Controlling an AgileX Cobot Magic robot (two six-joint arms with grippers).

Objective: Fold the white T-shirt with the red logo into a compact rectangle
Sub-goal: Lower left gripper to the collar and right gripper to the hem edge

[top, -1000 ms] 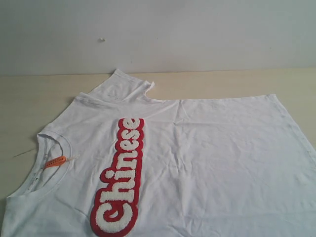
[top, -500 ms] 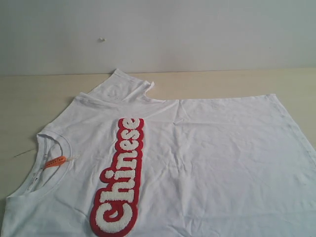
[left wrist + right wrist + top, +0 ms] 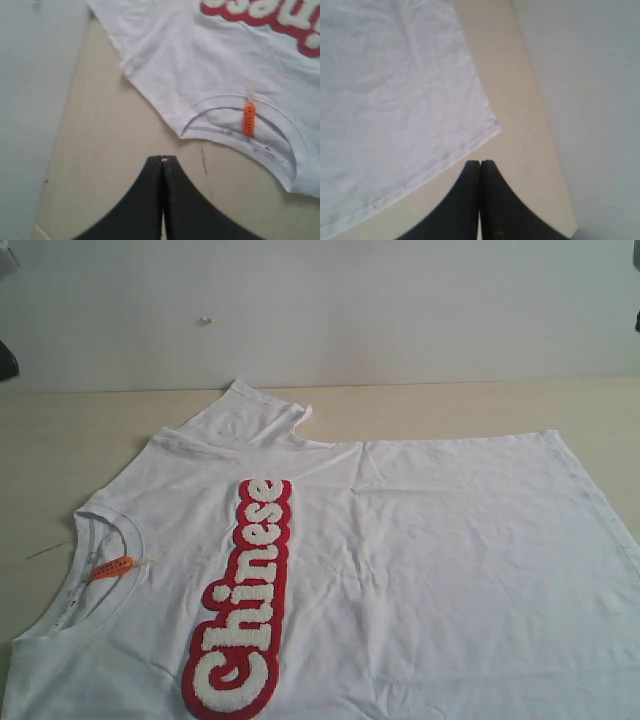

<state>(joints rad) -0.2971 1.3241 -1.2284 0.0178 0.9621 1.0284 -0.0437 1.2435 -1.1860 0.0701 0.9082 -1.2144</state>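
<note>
The white T-shirt (image 3: 430,570) lies spread flat on the tan table, collar at the left with a small orange neck tag (image 3: 111,567). The red logo (image 3: 245,595) runs as a strip down its front, and part of it shows in the left wrist view (image 3: 265,15). My left gripper (image 3: 162,159) is shut and empty above bare table, a short way from the collar (image 3: 240,127). My right gripper (image 3: 480,163) is shut and empty over bare table, just off the shirt's hem corner (image 3: 490,125). One sleeve (image 3: 255,410) sticks out at the back.
A pale wall (image 3: 400,310) stands behind the table (image 3: 60,440). Dark parts of the arms show at the exterior view's left edge (image 3: 8,362) and right edge (image 3: 637,320). The table's edge (image 3: 555,165) runs close by the right gripper.
Dark arm parts have come into the exterior view at its left and right edges. The shirt has not moved.
</note>
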